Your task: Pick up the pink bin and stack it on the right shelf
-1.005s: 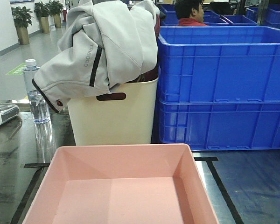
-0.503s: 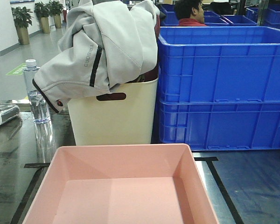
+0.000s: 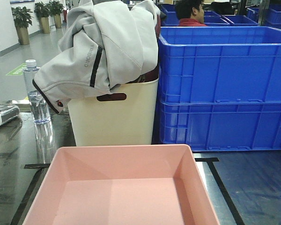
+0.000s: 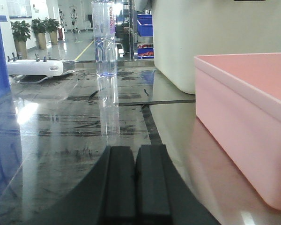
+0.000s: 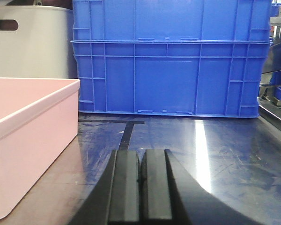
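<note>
From the front view, the pink bin (image 3: 122,187) sits on a shiny grey metal tabletop (image 3: 253,187), at the near edge and about in the middle. It stands upright with its open top facing up, and nothing is inside it. Its near end is cut off by the picture, so I cannot tell which way its long side runs. Black tape lines (image 3: 220,180) on the tabletop run along its left and right sides. Just behind the bin stands a tall cream bin (image 3: 113,115) with a grey jacket (image 3: 100,47) hanging over its top. Beside that, toward the far right, two blue crates (image 3: 225,89) are stacked one on the other. A clear water bottle (image 3: 36,93) stands near the far left. No tool shows here.

The left wrist view shows what the front view does not: the left tool (image 4: 135,180), low over the tabletop, with its two dark fingers pressed together and holding nothing. The pink bin's outer wall is just to its right, not touching it. The water bottle stands farther ahead.

The right wrist view shows the right tool (image 5: 140,185), also clenched tight on nothing. The pink bin is to its left, apart from it. The blue crates stand straight ahead at the far edge.
</note>
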